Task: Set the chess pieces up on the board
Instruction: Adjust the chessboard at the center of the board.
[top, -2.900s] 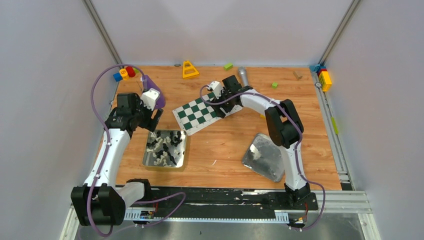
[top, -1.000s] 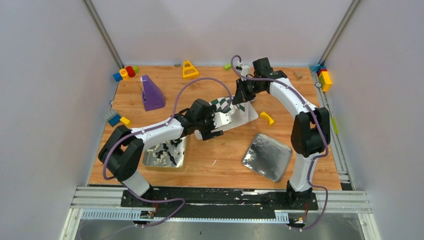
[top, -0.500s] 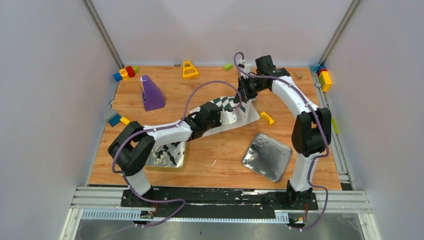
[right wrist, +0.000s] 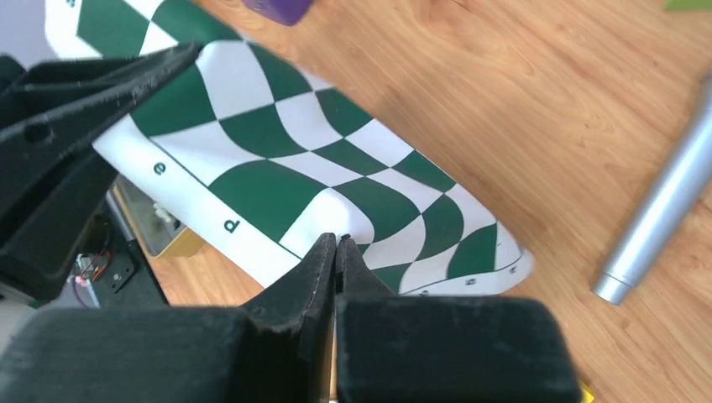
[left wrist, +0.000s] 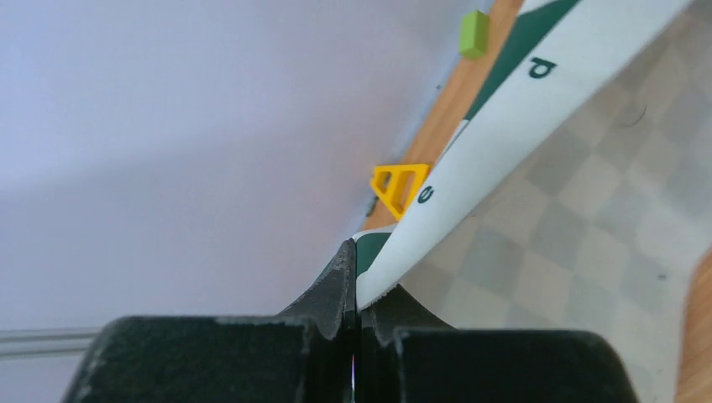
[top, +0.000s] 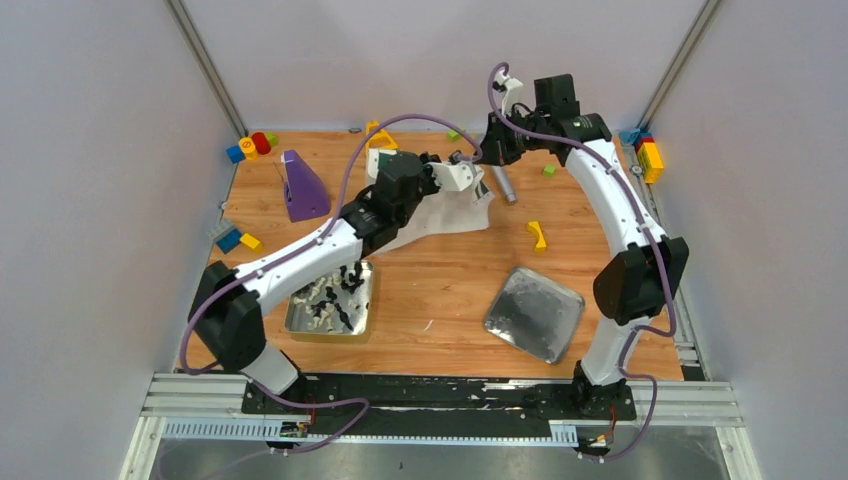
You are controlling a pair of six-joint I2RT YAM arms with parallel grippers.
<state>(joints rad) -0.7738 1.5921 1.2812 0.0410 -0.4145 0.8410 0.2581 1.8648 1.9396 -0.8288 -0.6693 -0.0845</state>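
From my remote station: chess pieces (top: pixel 330 298) lie heaped in the metal tray (top: pixel 300 326). Beyond the tray and to its right, my left tool (left wrist: pixel 353 277) and right tool (right wrist: pixel 336 243) each pinch the board (right wrist: pixel 277 180), which sags above the tabletop (top: pixel 450 290).

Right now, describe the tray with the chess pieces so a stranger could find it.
Start at the wooden table, near-left part, under the left arm. A shiny square metal tray lies there holding black and white chess pieces. The other metal tray, to its right, sits turned and looks bare.
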